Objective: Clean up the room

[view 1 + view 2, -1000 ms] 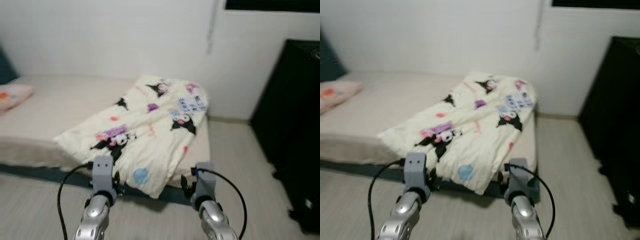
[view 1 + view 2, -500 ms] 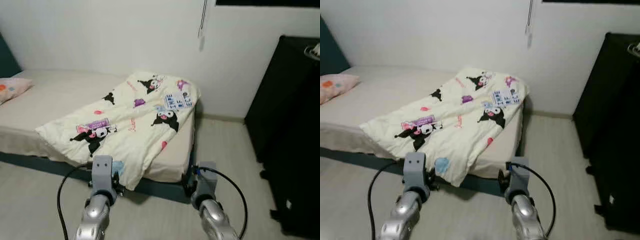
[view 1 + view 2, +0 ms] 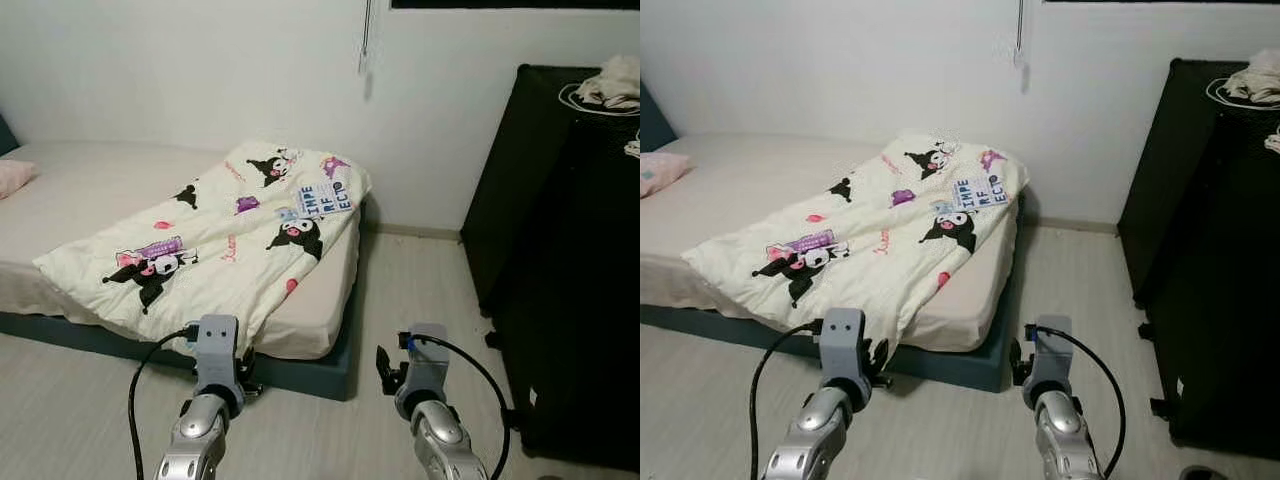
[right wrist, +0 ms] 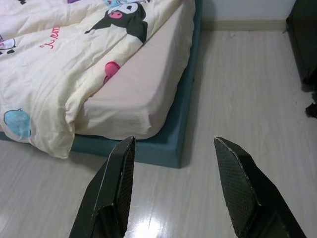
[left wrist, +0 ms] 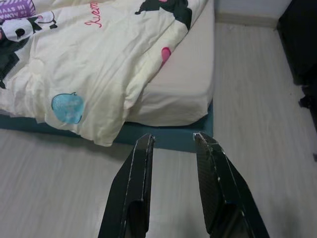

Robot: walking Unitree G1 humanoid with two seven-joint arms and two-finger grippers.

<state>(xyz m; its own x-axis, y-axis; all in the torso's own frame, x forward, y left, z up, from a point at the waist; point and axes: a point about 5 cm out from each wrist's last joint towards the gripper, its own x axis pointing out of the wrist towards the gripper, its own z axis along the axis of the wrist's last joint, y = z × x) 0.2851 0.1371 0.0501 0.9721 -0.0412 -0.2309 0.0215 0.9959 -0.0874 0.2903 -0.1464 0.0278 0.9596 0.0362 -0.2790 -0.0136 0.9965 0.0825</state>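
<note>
At the far left we see a pink pillow (image 3: pixel 660 170) on the low bed (image 3: pixel 90 200), which has a beige sheet and a dark teal base. Across the bed lies a cream blanket (image 3: pixel 220 240) with black cartoon figures; it is spread at an angle and not folded, and one corner hangs over the front edge of the mattress down to the teal base.

Our left gripper (image 5: pixel 171 144) is held above the pale wooden floor (image 3: pixel 400 290), just before this hanging corner. Its two black fingers (image 5: pixel 136 183) stand a little apart and hold nothing.

Our right gripper (image 4: pixel 173 144) is held beside it, over the floor near the corner of the bed. Its fingers (image 4: pixel 235 183) are spread wider and also hold nothing.

On the right stands a black cabinet (image 3: pixel 570 290) against the white wall (image 3: pixel 200 70), with light crumpled clothes (image 3: pixel 610 85) on top. A cord (image 3: pixel 366 45) hangs on the wall behind the bed.
</note>
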